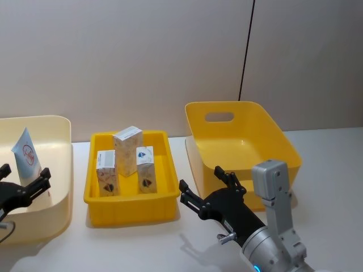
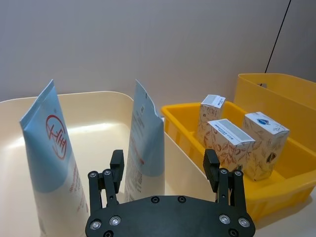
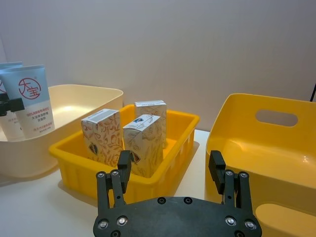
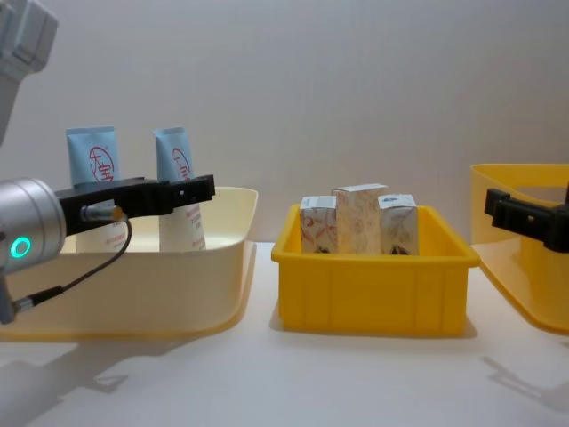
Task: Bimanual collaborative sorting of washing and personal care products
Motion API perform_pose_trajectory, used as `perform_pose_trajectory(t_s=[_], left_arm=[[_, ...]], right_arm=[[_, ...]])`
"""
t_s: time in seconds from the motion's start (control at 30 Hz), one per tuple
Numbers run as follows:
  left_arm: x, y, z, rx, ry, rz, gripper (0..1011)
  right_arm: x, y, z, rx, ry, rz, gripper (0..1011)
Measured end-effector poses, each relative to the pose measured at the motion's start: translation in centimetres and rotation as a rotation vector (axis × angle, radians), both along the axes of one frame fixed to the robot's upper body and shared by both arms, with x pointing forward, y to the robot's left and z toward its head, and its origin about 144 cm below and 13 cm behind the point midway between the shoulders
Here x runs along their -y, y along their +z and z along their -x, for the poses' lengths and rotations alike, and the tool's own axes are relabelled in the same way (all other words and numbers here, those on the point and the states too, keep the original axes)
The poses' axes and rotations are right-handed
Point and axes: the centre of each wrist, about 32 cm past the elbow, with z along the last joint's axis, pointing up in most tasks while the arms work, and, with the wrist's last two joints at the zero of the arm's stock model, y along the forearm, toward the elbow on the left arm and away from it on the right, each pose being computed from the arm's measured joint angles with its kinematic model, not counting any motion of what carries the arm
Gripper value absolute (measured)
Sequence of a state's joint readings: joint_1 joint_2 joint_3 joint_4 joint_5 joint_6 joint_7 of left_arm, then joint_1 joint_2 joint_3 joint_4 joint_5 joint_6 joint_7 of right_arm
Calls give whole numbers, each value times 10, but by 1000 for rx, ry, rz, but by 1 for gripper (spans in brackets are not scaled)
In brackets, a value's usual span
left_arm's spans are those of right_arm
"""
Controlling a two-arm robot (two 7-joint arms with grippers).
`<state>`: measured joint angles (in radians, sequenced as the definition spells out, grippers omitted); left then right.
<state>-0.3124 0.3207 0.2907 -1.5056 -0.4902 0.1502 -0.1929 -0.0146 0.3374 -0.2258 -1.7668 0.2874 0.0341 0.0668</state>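
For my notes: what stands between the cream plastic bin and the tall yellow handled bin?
A shallow yellow plastic tray with three white cartons; head view.

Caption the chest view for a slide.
Left gripper faces two tubes in cream bin; right gripper hovers beside tray of cartons.

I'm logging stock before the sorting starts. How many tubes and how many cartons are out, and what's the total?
Light-blue tubes, standing in the cream bin: 2
White cartons, standing in the yellow tray: 3
Total: 5
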Motion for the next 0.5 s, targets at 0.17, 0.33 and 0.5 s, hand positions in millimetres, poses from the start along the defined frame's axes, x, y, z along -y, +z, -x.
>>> perform_pose_trajectory(t_s=[0.17,0.33,0.5], left_arm=[[4,0,-6,-3,-5,5,1002],[9,1,-12,-5,-5,1,1002],[15,1,-19,-7,3,-11,1002]], right_arm=[[0,0,0,0,0,0,1000],[0,0,0,0,0,0,1000],[0,0,0,0,0,0,1000]])
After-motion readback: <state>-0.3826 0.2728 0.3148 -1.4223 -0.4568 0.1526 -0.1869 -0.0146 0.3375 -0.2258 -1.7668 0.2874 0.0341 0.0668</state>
